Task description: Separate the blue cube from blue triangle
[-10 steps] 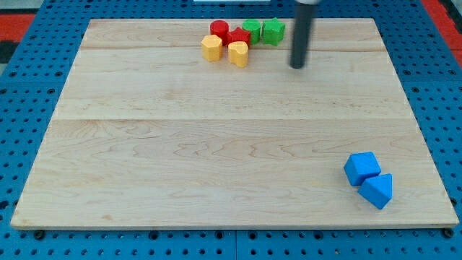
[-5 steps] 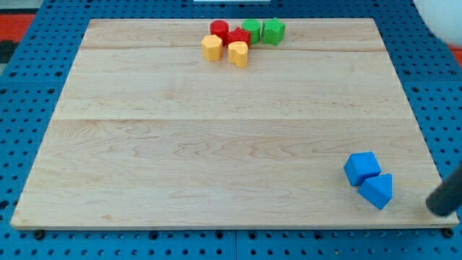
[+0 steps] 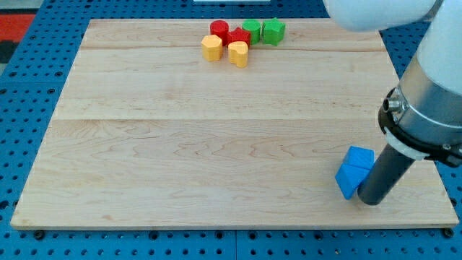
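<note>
Blue pair, near right corner: separation not achieved.
Blue cube (image 3: 359,158) and blue triangle (image 3: 348,181) were recorded touching; my tip (image 3: 369,201) was pressed against the triangle's right; no jaws fitted.

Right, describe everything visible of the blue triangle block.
The blue triangle is a small, solid, matte bright-blue wedge lying on the wooden board near the view's bottom right corner. Its upper edge presses against the blue cube, no gap showing. My tip stands at its right side, the dark rod hiding that flank; contact looks likely.
</note>
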Robot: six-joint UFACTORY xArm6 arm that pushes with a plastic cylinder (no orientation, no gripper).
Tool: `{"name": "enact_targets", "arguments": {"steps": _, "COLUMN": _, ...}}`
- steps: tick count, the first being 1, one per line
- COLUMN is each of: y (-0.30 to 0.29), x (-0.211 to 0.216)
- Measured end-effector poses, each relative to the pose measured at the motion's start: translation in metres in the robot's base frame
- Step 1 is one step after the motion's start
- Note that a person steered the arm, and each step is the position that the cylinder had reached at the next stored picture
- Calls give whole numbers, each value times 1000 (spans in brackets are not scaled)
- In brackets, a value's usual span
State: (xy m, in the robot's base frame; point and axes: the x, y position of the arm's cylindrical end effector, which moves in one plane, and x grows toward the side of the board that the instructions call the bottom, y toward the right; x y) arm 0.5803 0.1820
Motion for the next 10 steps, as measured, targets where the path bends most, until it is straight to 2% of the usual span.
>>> {"name": "enact_targets", "arguments": {"steps": 2, "y": -2, "x": -44}}
{"name": "enact_targets", "arguments": {"steps": 3, "y": -31, "x": -81}}
{"name": "enact_targets", "arguments": {"steps": 4, "y": -30, "x": -112}}
{"name": "enact_targets", "arguments": {"steps": 6, "y": 17, "x": -116}}
{"name": "enact_targets", "arguments": {"steps": 8, "y": 23, "x": -177}}
{"name": "enact_targets", "arguments": {"steps": 9, "y": 5, "x": -212}}
{"name": "enact_targets", "arguments": {"steps": 10, "y": -75, "x": -241}}
